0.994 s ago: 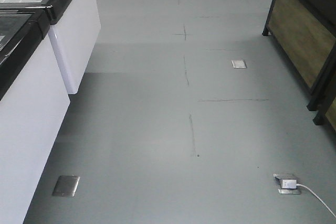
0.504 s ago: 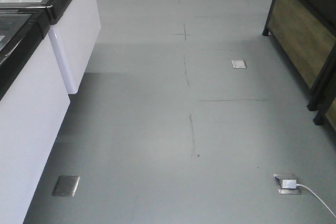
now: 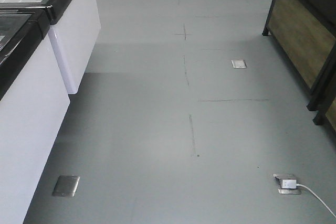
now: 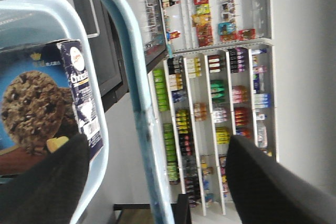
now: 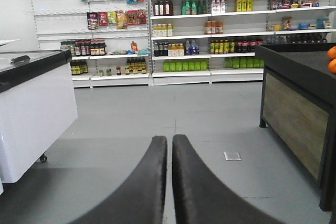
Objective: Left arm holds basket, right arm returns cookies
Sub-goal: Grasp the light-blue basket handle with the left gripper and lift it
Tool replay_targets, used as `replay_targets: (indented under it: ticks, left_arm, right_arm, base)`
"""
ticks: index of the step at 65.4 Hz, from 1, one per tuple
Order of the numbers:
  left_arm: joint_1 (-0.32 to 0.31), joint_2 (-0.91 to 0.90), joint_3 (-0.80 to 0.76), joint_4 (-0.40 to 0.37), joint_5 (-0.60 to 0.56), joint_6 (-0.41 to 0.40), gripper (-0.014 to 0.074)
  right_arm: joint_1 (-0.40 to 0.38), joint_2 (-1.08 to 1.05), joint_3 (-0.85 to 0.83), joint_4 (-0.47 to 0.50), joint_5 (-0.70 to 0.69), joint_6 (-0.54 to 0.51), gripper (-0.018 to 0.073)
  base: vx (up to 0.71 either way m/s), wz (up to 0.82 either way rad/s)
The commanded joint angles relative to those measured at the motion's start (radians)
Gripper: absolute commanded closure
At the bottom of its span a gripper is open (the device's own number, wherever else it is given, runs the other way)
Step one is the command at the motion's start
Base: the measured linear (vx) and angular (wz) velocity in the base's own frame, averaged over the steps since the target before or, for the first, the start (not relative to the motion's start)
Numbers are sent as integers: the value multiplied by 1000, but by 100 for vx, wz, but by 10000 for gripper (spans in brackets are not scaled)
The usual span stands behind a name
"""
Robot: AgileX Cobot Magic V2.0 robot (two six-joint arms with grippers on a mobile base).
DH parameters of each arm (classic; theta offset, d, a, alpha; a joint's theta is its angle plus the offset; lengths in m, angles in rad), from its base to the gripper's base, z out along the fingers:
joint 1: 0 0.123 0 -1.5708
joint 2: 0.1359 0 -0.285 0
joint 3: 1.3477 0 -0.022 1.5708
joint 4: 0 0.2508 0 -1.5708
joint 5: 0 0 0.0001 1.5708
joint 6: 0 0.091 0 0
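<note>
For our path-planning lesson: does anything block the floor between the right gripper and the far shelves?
Nothing visible does. Ahead of the shut right gripper, the floor holds only a flush plate; the white freezer and the wooden stand flank the aisle to the shelves.

You see your left claw (image 4: 156, 142) as two broad fingers (image 4: 273, 182) in matte black, soft-edged with blunt, rounded tips. Your right claw (image 5: 169, 139) has fingers (image 5: 139, 187) of the same plain matte black, long and smooth, each curved along its outer edge, narrowing to rounded tips.
</note>
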State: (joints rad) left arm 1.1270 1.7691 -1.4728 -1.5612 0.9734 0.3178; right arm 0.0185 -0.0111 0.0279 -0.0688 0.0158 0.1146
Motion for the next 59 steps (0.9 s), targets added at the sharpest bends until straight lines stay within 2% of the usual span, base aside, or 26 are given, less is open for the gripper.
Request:
replay_targets:
  ticks: [1, 3, 18, 24, 32, 38, 40, 59]
  left_arm:
    - [-22, -8, -36, -196, 32, 60, 69]
    - [-28, 1, -36, -223, 40, 73, 69]
    - [-40, 40, -59, -222, 49, 81, 77]
    - [-40, 40, -59, -222, 44, 81, 119]
    - [-40, 40, -59, -222, 45, 81, 300]
    - [-40, 40, -59, -222, 54, 81, 549]
    - [-40, 40, -59, -222, 62, 86, 605]
    - [-40, 39, -102, -222, 109, 93, 603]
  right_arm:
    - [-8, -12, 18, -7, -73, -9, 570]
    - [-8, -12, 18, -7, -74, -9, 570]
    - [-8, -12, 18, -7, -74, -9, 570]
    - [-8, -12, 18, -7, -74, -9, 570]
    - [-8, -12, 18, -7, -74, -9, 570]
    - [-8, -12, 18, -7, -74, -9, 570]
    - [-8, -12, 18, -7, -74, -9, 570]
    - [-8, -12, 18, -7, -74, -9, 570]
  base:
    - [0, 0]
    - [0, 0]
    - [0, 0]
    - [0, 0]
    - [0, 0]
    - [0, 0]
    - [0, 0]
    - [0, 0]
